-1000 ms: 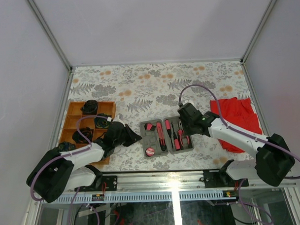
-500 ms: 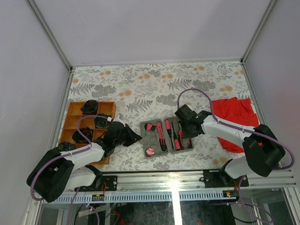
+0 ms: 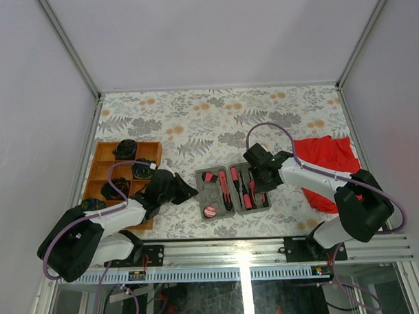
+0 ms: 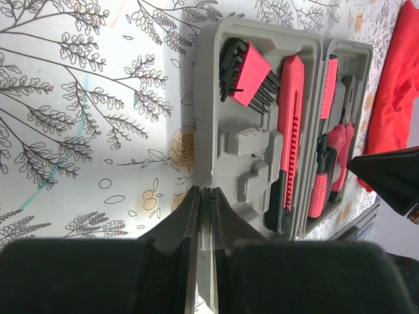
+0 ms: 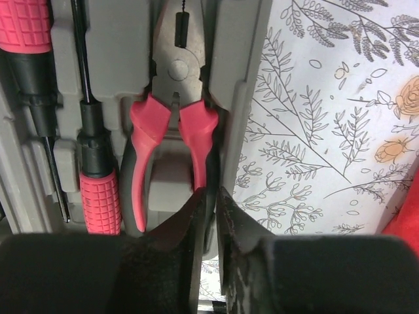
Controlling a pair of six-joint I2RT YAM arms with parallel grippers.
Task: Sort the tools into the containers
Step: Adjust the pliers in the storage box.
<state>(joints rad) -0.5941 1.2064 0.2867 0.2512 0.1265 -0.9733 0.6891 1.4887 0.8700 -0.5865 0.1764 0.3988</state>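
Two arms (image 3: 320, 184) are reaching out from the near edge. The left pincer (image 4: 204, 196) is hovering pressed together at the left rim of the one grey case (image 4: 249, 157). The right pincer (image 5: 209, 199) is sitting nearly closed at the right handle of the one pliers (image 5: 173, 85); whether it is pinching it I cannot tell.

The case is holding two screwdrivers (image 5: 99, 196), one knife (image 4: 290, 118), one hex-key set (image 4: 247, 73) and one disc (image 3: 209, 211). One tray (image 3: 98, 161) is lying left and one cloth (image 3: 330, 160) right, on a floral table (image 3: 194, 123) between pale walls (image 3: 28, 101).
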